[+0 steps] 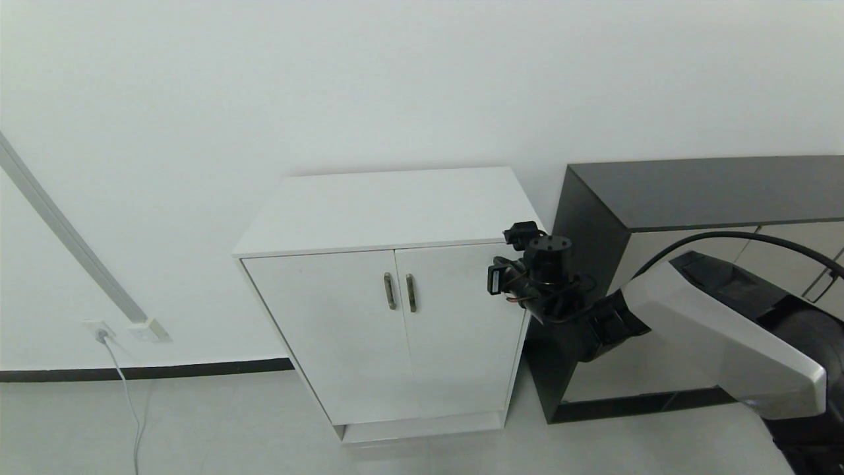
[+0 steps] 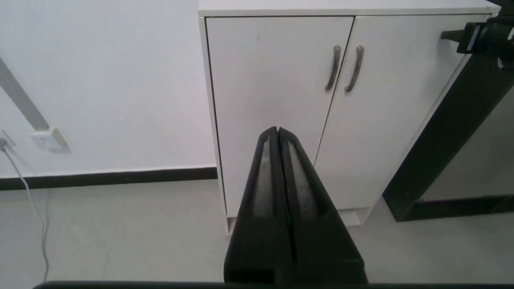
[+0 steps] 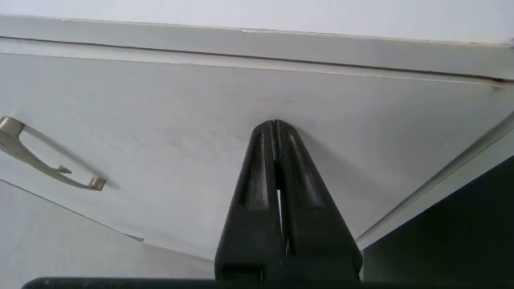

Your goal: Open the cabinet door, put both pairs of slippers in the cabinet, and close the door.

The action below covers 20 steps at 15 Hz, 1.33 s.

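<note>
The white cabinet (image 1: pixel 389 218) stands against the wall with both doors shut. Two metal handles (image 1: pixel 400 292) sit side by side at the middle seam. My right gripper (image 1: pixel 493 280) is shut with nothing in it, held against or just short of the upper right part of the right door (image 1: pixel 461 330). In the right wrist view its fingers (image 3: pixel 277 124) are pressed together close to the door panel, and one handle (image 3: pixel 48 156) lies off to the side. My left gripper (image 2: pixel 277 130) is shut and empty, hanging low and well back from the cabinet (image 2: pixel 273 80).
A dark grey sideboard (image 1: pixel 692 191) stands a narrow gap away from the cabinet's right side. On the wall to the left are a slanted cable duct (image 1: pixel 66 237) and a socket with a cable (image 1: pixel 99 330) running down. Grey floor (image 1: pixel 231 429) stretches in front.
</note>
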{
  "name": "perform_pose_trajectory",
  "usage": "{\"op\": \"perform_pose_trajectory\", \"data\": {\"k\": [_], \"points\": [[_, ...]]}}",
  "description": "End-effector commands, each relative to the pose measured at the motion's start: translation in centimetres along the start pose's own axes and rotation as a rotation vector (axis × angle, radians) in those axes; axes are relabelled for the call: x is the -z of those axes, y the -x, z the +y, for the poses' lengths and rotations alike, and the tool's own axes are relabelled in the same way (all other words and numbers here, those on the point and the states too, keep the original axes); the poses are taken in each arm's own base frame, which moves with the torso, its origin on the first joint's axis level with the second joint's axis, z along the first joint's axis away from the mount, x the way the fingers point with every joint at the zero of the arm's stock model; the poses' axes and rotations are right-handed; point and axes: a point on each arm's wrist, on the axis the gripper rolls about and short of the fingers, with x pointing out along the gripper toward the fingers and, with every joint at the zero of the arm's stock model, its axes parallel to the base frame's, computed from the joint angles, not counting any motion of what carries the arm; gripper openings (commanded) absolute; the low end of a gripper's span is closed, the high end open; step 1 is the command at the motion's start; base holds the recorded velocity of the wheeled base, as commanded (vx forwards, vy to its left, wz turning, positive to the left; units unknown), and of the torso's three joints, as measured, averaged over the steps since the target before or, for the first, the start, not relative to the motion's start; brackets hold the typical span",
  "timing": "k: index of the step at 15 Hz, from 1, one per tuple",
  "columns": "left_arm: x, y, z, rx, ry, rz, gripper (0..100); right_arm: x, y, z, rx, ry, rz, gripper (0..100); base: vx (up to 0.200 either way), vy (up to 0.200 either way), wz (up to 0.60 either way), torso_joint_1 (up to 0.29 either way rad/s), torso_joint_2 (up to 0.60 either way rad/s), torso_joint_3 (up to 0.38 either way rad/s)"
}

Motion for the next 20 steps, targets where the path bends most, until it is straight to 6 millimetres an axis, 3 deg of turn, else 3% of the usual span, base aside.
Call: {"op": "perform_pose_trajectory", "data": {"k": [1,20], "points": [[0.0,-0.01,0.0,-0.001,0.0,0.001,0,-0.11,0.0,0.03,-0.001,0.0,-0.003,0,0.0,0.0,0.0,0.0,0.0,0.0],[0.02,-0.01,0.0,-0.001,0.0,0.003,0,-0.29,-0.49,0.29,-0.001,-0.002,-0.01,0,0.0,0.0,0.0,0.0,0.0,0.0]]}}
